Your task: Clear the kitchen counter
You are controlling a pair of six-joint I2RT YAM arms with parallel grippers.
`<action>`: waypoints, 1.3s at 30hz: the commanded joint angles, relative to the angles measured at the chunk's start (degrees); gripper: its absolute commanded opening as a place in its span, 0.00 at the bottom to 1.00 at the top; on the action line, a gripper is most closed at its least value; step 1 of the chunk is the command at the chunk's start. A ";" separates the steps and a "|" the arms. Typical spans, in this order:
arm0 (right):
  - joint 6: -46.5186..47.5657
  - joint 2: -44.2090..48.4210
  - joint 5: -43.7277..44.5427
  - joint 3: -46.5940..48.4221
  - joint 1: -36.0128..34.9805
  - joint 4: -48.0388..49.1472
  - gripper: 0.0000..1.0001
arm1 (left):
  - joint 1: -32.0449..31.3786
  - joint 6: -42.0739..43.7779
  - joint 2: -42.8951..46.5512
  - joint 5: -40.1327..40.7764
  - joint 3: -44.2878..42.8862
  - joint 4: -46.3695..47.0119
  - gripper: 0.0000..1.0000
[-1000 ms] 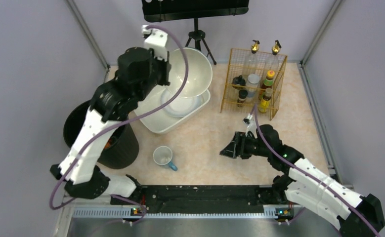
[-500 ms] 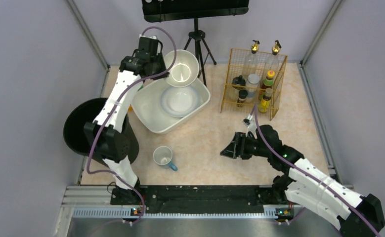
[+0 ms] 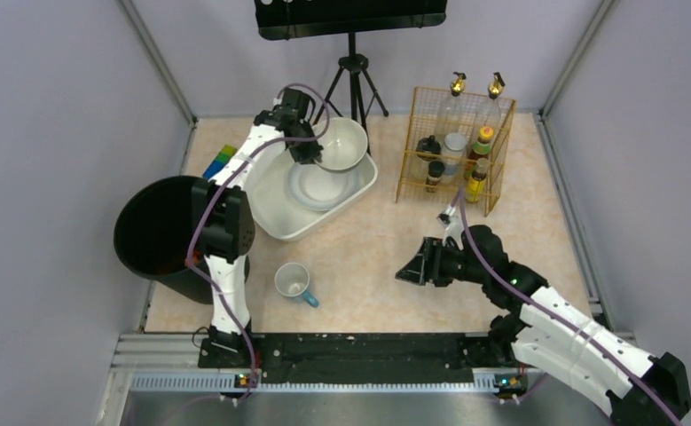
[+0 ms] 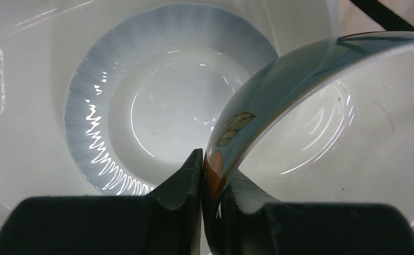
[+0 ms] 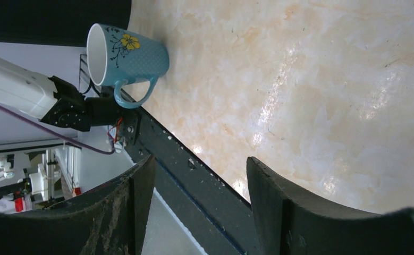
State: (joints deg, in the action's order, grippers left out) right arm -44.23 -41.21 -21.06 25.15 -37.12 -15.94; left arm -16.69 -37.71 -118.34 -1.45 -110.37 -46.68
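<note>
My left gripper (image 3: pixel 310 153) is shut on the rim of a white bowl (image 3: pixel 343 144) with a leaf pattern on its outside (image 4: pixel 321 122). It holds the bowl tilted over the far side of the white tub (image 3: pixel 270 213). A pale blue-rimmed plate (image 3: pixel 324 185) lies in the tub, also seen in the left wrist view (image 4: pixel 157 111). My right gripper (image 3: pixel 410 268) is open and empty, low over the kitchen counter (image 3: pixel 368 257). A blue mug with a yellow flower (image 3: pixel 294 283) stands on the counter to its left, also in the right wrist view (image 5: pixel 125 56).
A black bin (image 3: pixel 160 240) stands at the left edge. A gold wire rack (image 3: pixel 452 151) with bottles and jars is at the back right. A tripod (image 3: pixel 355 67) stands behind the tub. Coloured blocks (image 3: pixel 219 161) lie at the far left.
My left arm has stretched out and lowered the bowl from high near the camera down to just above the tub. The right arm has not moved.
</note>
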 commanded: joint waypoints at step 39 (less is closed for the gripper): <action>-1.49 -0.30 -0.21 -1.33 -0.72 3.28 0.63 | 1.48 -2.07 1.06 8.63 12.28 2.68 0.00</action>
State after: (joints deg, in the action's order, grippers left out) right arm -45.23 -41.12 -21.06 23.70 -37.36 -15.27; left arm -15.05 -40.53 -120.46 5.72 -98.83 -44.27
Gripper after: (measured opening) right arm 0.627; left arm 0.187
